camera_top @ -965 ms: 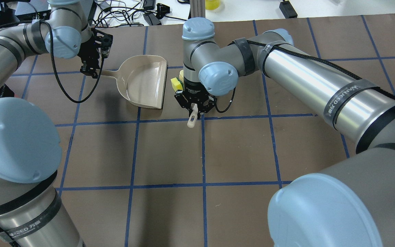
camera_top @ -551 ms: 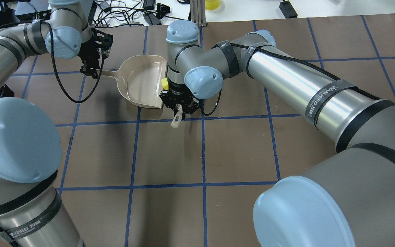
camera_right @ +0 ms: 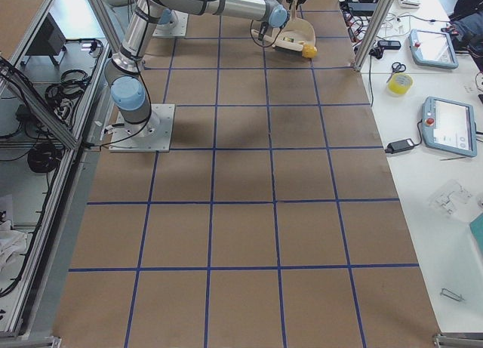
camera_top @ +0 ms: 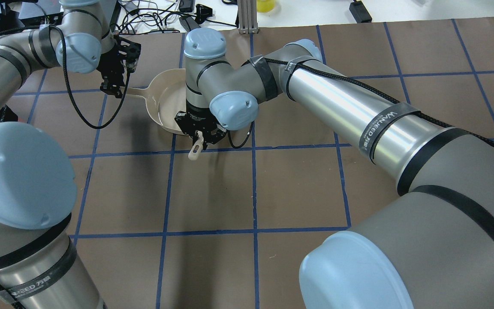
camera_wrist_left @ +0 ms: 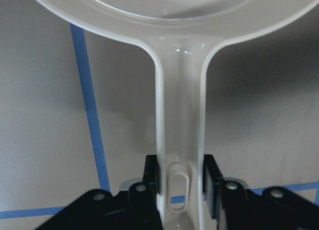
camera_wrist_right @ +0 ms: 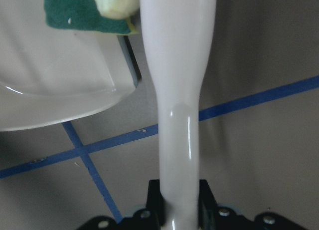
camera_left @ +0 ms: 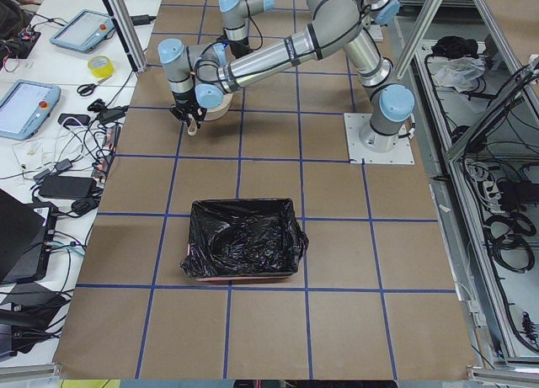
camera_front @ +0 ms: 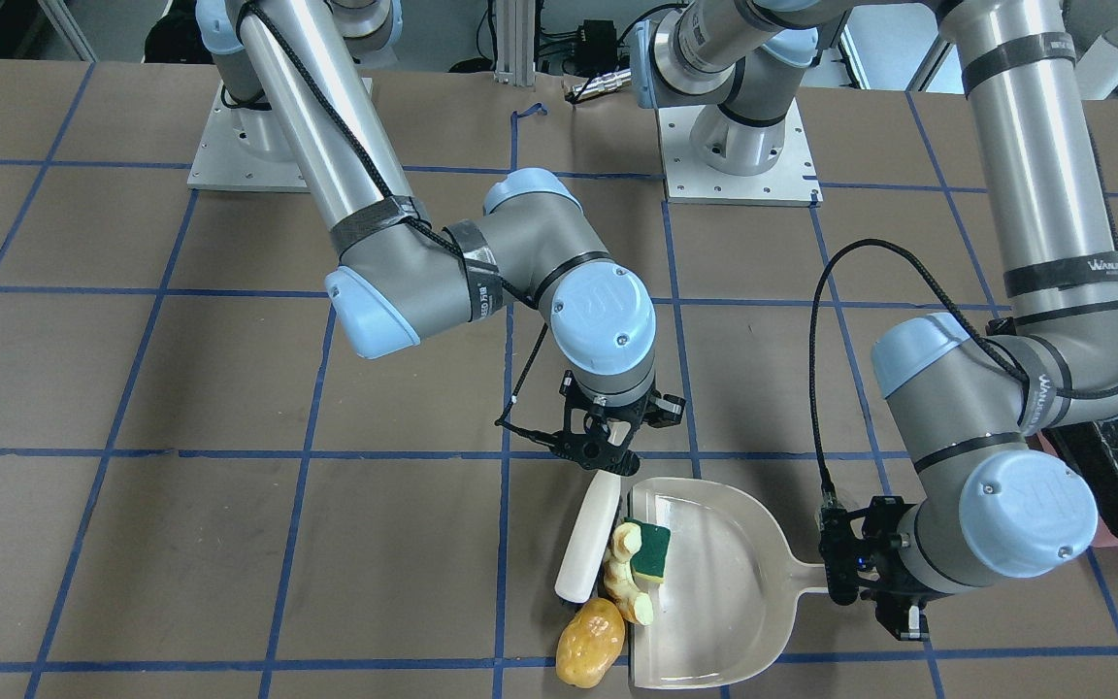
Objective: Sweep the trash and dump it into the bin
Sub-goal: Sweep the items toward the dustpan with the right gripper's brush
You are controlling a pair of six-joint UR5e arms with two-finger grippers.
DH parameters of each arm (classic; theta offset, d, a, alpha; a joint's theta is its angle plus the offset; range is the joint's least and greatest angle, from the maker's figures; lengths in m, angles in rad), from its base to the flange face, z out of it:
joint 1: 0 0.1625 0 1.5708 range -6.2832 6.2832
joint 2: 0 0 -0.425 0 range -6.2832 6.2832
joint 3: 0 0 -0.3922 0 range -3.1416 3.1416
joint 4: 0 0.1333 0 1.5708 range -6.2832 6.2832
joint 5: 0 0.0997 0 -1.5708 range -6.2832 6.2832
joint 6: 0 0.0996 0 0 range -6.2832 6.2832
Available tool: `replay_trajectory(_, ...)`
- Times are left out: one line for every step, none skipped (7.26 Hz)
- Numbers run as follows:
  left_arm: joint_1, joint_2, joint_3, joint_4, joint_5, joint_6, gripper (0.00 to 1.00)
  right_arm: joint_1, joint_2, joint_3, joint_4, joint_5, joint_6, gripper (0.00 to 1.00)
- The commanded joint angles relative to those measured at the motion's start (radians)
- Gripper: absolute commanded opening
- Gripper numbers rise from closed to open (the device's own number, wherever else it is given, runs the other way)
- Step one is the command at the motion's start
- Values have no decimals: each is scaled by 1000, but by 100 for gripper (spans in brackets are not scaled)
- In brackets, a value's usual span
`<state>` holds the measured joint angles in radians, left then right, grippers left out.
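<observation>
Sweeping step in hand, by the look of it, with dumping not yet begun. Jaws of the right gripper (camera_front: pixel 608 458) clamped narrow on the upper end of a white sweeper (camera_front: pixel 586 549), laid along the open lip of the beige dustpan (camera_front: pixel 729 592), on its 9 o'clock side in the front-facing view. Jaws of the left gripper (camera_front: pixel 836 575) shut round the pan's handle at 3 o'clock, pan resting on the counter (camera_front: pixel 229 544). Of the trash: sponge (camera_front: pixel 654 553), green side up, just inside the lip near 10 o'clock of the pan; pale crescent piece (camera_front: pixel 627 582) touching it and lying at the lip itself, hard to say whether fully in; golden-brown lump (camera_front: pixel 590 655) outside, at 6 o'clock from the sweeper's tip, just beside the pan's corner. Next, probably: bring the sweeper round behind the lump at 9 o'clock and push toward 3 o'clock, low enough to carry lump and crescent over the lip without sending the round lump sideways past the corner; hold the pan firm meanwhile. Only then lift and carry to the bin (camera_left: pixel 244 241), black-lined, well apart toward 3 o'clock beyond the left wrist. Counted: three trash items, one dustpan, one sweeper, one bin, two grippers, both occupied.
</observation>
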<state>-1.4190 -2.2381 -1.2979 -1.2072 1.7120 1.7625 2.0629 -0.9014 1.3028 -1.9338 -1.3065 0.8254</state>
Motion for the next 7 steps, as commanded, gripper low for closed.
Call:
replay_trajectory(0,0,0,0,-2,2,0,29,30,-23,-55,36,38,0)
replay_trajectory(0,0,0,0,-2,0,0,29,41,-33,-89,56,44,0)
replay_trajectory(0,2,0,0,-2,2,0,32,45,-45,-89,58,50,0)
replay_trajectory(0,0,0,0,-2,2,0,37,45,-60,-93,62,75,0)
replay_trajectory(0,0,0,0,-3,2,0,43,47,-79,-97,108,101,0)
replay_trajectory(0,0,0,0,-5,2,0,48,45,-94,-109,124,122,0)
replay_trajectory(0,0,0,0,-5,2,0,57,45,-117,-114,147,171,0)
